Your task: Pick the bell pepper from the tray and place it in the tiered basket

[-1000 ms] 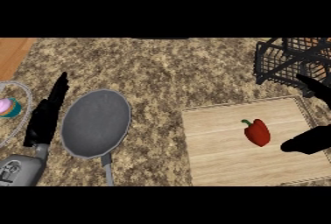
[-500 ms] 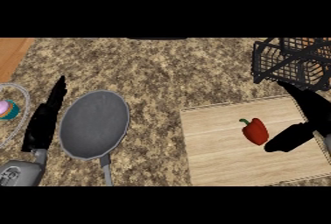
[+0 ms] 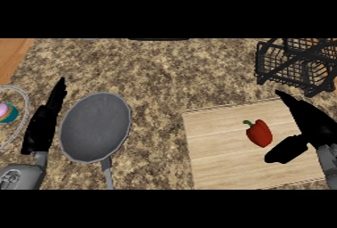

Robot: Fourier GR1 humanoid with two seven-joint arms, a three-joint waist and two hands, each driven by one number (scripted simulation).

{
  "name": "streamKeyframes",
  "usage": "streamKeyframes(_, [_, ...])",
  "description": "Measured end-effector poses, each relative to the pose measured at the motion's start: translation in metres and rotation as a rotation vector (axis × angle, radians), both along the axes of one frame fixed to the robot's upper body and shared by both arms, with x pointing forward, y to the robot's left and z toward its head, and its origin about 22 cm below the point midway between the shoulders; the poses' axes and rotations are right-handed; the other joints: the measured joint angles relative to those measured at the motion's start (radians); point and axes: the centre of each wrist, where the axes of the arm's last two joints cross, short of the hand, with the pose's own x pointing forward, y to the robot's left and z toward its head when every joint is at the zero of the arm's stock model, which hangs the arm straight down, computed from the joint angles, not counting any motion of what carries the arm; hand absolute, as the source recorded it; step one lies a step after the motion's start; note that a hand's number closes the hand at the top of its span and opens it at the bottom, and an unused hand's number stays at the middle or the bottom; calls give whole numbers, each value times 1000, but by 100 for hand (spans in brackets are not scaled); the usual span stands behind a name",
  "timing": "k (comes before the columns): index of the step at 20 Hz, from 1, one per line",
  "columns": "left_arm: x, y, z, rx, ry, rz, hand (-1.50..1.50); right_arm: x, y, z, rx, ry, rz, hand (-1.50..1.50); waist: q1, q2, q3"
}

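A red bell pepper [image 3: 259,132] with a green stem lies on the wooden tray [image 3: 217,156] at the lower right. My right hand [image 3: 308,127] hovers just right of the pepper, open, fingers straight and pointing up the view, thumb spread below the pepper; it does not touch it. The black wire tiered basket [image 3: 297,64] stands at the top right, beyond the tray. My left hand [image 3: 45,120] rests open at the left, fingers straight.
A grey frying pan [image 3: 94,128] lies on the speckled counter beside my left hand, handle toward the lower edge. A glass plate [image 3: 14,116] holding a small pink and teal item sits at the far left edge.
My right hand has moved left over the tray, closer to the pepper, with its thumb spreading below it. The pepper and my left hand have stayed in place.
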Motion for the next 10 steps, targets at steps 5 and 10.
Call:
streamKeyframes(5, [3, 3, -2, -3, 2, 1, 0, -6, 10, -7, -51, -21, 15, -150, -1, 0, 0])
streamKeyframes(10, [2, -1, 0, 2, -1, 0, 0, -8, 13, -18, -71, -20, 13, -150, 0, 0, 0])
